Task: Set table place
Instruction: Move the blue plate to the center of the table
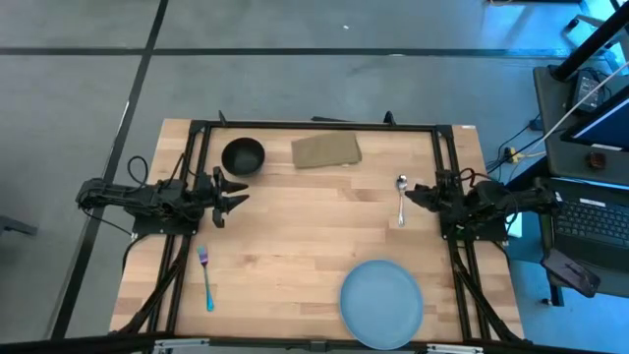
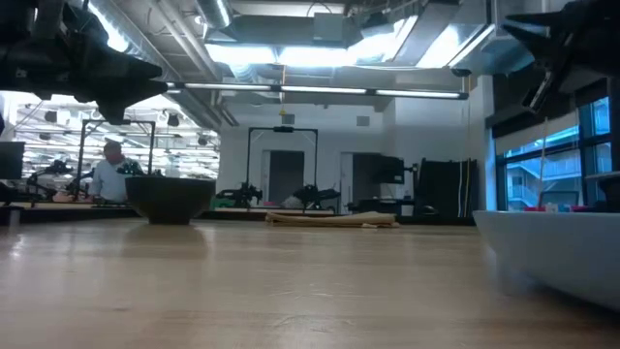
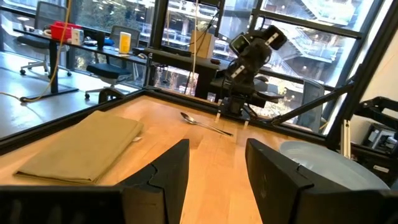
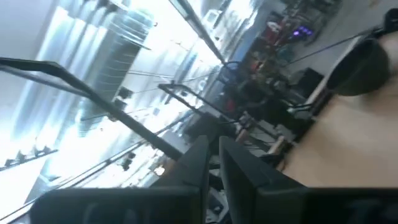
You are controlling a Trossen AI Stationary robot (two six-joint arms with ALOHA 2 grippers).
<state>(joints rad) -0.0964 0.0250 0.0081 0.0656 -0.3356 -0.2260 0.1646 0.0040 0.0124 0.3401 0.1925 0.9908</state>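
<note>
The pale blue plate [image 1: 381, 303] lies flat near the table's near edge, right of middle. The black bowl [image 1: 243, 155] stands upright at the far left. The blue-handled fork [image 1: 205, 275] lies flat at the near left. The silver spoon [image 1: 401, 197] lies flat at the right, bowl end toward the far edge. My left gripper [image 1: 234, 193] is open and empty above the table, just near of the bowl. My right gripper [image 1: 415, 194] hovers shut and empty right beside the spoon, clear of it [image 3: 202, 122].
A folded tan cloth [image 1: 326, 150] lies flat at the far edge, right of the bowl. The black frame [image 1: 314, 126] edges the wooden table [image 1: 314, 236]. Bare wood lies in the middle, between the two grippers.
</note>
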